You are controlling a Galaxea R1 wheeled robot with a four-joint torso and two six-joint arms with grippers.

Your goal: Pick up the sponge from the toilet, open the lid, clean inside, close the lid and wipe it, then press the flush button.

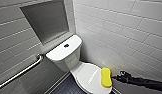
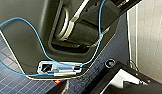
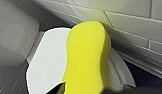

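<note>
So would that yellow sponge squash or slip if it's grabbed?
Probably soft and light: the sponge shows fine pores, so it should squash. Its broad flat face makes rolling unlikely, but the lid looks glossy; a push might slide it.

The toilet (image 1: 64,51) stands on the dark blue tiled floor (image 1: 64,88) at the lower middle of the frame. Its closed lid (image 1: 87,75) carries the yellow sponge (image 1: 105,77), which lies lengthwise at the lid's right edge, toward the lower right. Whether the sponge rests fully on the lid cannot be told.
</note>
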